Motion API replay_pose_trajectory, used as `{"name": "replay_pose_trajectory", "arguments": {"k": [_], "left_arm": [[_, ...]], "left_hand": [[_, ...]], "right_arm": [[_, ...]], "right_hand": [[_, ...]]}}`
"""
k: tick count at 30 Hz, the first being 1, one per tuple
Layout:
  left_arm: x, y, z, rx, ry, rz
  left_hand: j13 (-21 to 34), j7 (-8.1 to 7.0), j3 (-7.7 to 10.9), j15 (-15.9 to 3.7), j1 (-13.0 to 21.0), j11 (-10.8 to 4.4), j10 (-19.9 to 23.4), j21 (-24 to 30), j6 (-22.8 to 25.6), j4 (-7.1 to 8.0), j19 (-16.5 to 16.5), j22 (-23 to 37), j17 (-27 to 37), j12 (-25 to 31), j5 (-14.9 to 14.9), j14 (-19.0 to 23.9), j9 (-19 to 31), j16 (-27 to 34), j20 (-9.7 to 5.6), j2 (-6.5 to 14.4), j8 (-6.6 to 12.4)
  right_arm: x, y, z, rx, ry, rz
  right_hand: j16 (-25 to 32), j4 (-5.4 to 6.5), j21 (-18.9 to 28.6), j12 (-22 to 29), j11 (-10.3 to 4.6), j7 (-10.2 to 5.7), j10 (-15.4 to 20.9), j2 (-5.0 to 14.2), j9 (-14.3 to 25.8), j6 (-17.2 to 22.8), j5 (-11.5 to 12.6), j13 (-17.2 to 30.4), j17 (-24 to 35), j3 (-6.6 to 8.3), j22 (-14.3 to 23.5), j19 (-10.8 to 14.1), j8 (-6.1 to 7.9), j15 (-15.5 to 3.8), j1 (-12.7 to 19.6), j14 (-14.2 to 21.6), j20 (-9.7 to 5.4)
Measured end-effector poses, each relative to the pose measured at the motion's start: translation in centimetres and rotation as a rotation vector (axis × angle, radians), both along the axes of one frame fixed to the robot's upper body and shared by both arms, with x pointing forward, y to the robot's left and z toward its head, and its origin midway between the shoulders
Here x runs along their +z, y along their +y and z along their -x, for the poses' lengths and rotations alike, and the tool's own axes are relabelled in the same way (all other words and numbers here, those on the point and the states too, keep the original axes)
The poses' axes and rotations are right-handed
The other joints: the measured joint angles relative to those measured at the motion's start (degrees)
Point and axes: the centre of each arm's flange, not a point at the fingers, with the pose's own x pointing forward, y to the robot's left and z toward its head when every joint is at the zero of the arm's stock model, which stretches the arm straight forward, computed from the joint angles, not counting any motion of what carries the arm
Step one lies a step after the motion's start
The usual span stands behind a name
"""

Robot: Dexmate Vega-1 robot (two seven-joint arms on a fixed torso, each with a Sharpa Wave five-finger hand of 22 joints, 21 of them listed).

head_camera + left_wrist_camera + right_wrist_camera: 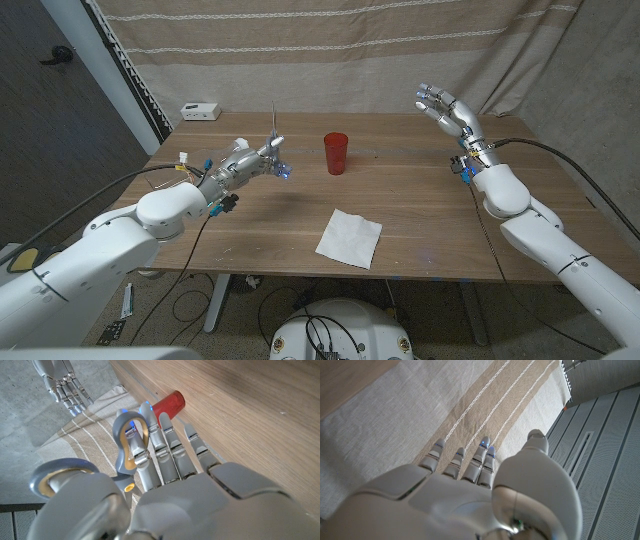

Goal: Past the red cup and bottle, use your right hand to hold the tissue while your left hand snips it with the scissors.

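Note:
My left hand (248, 162) hovers over the table's left part and holds grey scissors (275, 128) with the blades pointing up. The left wrist view shows the scissors' grey, yellow-lined handle loops (131, 445) hooked on my left hand (200, 495). A red cup (337, 153) stands upright at the table's middle, just right of that hand, and also appears as the red cup (169, 403) beyond the fingers. A white tissue (350, 237) lies flat near the front edge. My right hand (445, 108) is raised at the far right, fingers apart, holding nothing; the right hand (470, 490) faces the curtain.
A small white box (201, 111) sits at the table's back left corner. A striped curtain (350, 50) hangs behind the wooden table (420, 200). My right hand (62, 382) also shows in the left wrist view, against the grey wall.

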Motion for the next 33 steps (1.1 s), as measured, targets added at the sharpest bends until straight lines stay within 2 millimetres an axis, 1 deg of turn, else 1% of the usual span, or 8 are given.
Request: {"name": "replay_pose_trajectory", "arguments": {"k": [1, 5, 9, 14, 20, 24, 27, 33], "left_arm": [[0.0, 0.0, 0.0, 0.000, -0.001, 0.000], [0.0, 0.0, 0.0, 0.001, -0.002, 0.001], [0.0, 0.0, 0.0, 0.002, -0.003, 0.001], [0.1, 0.1, 0.0, 0.003, -0.004, 0.001], [0.1, 0.2, 0.0, 0.007, -0.004, 0.005], [0.1, 0.3, -0.1, 0.012, 0.000, 0.008], [0.1, 0.4, -0.1, 0.015, 0.002, 0.009], [0.1, 0.4, -0.1, 0.017, 0.005, 0.012]], "left_hand": [[0.00, 0.00, 0.00, 0.00, 0.00, 0.00, 0.00, 0.00, 0.00, 0.00, 0.00, 0.00, 0.00, 0.00, 0.00, 0.00, 0.00, 0.00, 0.00, 0.00, 0.00], [0.00, 0.00, 0.00, 0.00, 0.00, 0.00, 0.00, 0.00, 0.00, 0.00, 0.00, 0.00, 0.00, 0.08, 0.00, 0.00, 0.00, 0.00, 0.00, 0.00, 0.00], [0.00, 0.00, 0.00, 0.00, 0.00, 0.00, 0.00, 0.00, 0.00, 0.00, 0.00, 0.00, 0.00, 0.46, 0.00, 0.00, 0.00, 0.00, 0.00, 0.00, 0.00], [0.01, 0.00, 0.00, 0.00, 0.00, 0.00, 0.00, -0.23, 0.00, 0.00, 0.00, 0.20, 0.00, 0.47, 0.00, 0.00, 0.00, 0.00, 0.00, 0.00, 0.01], [-0.24, 0.15, 0.00, -0.22, 0.00, 0.00, 0.00, -0.23, 0.15, 0.00, 0.00, 0.32, 0.29, 0.47, -0.01, 0.84, 0.20, 0.00, 0.00, 0.00, 0.02], [-0.10, 0.41, 0.00, -0.31, 0.00, 0.09, 0.09, -0.23, 0.41, 0.00, 0.00, 0.32, 0.29, 0.93, -0.01, 0.93, 0.28, 0.00, 0.00, 0.00, 0.03], [-0.10, 0.42, 0.00, -0.31, 0.00, 0.09, 0.09, -0.23, 0.42, 0.00, 0.00, 0.32, 0.28, 1.02, 0.05, 0.93, 0.28, 0.00, 0.00, 0.00, 0.03], [-0.10, 0.41, 0.00, -0.31, 0.00, 0.09, 0.09, -0.23, 0.41, 0.00, 0.00, 0.32, 0.28, 1.02, 0.30, 0.92, 0.27, 0.00, 0.00, 0.00, 0.04]], "right_arm": [[0.0, 0.0, 0.1, -0.004, 0.002, 0.008], [-0.2, 0.0, 0.3, -0.013, 0.008, 0.023], [-0.4, 0.0, 0.4, -0.020, 0.016, 0.039], [-0.7, 0.0, 0.6, -0.024, 0.020, 0.051], [-0.9, -0.2, 0.7, -0.028, 0.030, 0.073], [-1.1, -0.3, 0.7, -0.028, 0.045, 0.093], [-1.2, -0.3, 0.7, -0.025, 0.060, 0.109], [-1.4, -0.5, 0.6, -0.022, 0.084, 0.136]], "right_hand": [[0.00, 0.00, -0.06, 0.38, 0.43, 0.43, 0.51, 0.07, 0.00, -0.99, 0.16, 0.18, 0.00, 0.00, 0.00, -0.46, -0.31, 0.09, 0.28, -0.09, 0.11], [0.00, -0.06, -0.22, 1.44, 0.58, 1.43, 2.50, 0.07, 0.00, -2.83, 0.44, 0.81, 0.00, -0.06, 0.00, -1.41, -0.65, 0.09, 0.28, -0.09, 0.23], [0.00, -0.24, -0.45, 1.44, 0.55, 1.34, 2.47, 0.07, 0.00, -3.29, 0.44, 1.10, 0.00, -0.25, 0.00, -2.11, -0.87, 0.09, 0.28, -0.08, 0.33], [0.00, -0.26, -0.45, 1.44, 0.35, 0.62, 2.27, 0.37, 0.14, -4.00, 0.65, 1.58, 0.16, -0.26, -0.01, -3.55, -0.86, 0.09, 0.58, -0.08, 0.94], [0.00, -0.26, -0.45, 2.05, 0.36, 0.13, 2.27, 0.37, 0.14, -3.24, 0.87, 1.89, 0.16, -0.27, 0.27, -3.75, -0.19, -0.11, 0.58, 0.17, 0.74], [0.00, -0.26, -0.45, 2.06, 0.36, -0.07, 2.27, 0.37, 0.13, -2.86, 0.87, 1.89, 0.16, -0.27, 0.26, -3.75, -0.19, 0.09, 0.58, 0.37, 0.74], [0.36, -0.36, -0.45, 2.06, 0.12, -0.11, 2.51, 1.29, 0.13, -2.85, 0.87, 2.15, 0.39, 0.14, 0.26, -3.75, -0.19, 0.09, 1.51, 0.37, 0.74], [0.35, -0.66, -0.44, 2.72, -0.27, -1.44, 2.91, 2.30, 0.13, -3.37, 1.49, 2.43, 0.42, 0.91, 0.26, -3.75, -0.19, 0.09, 2.52, 0.37, 0.74]]}}
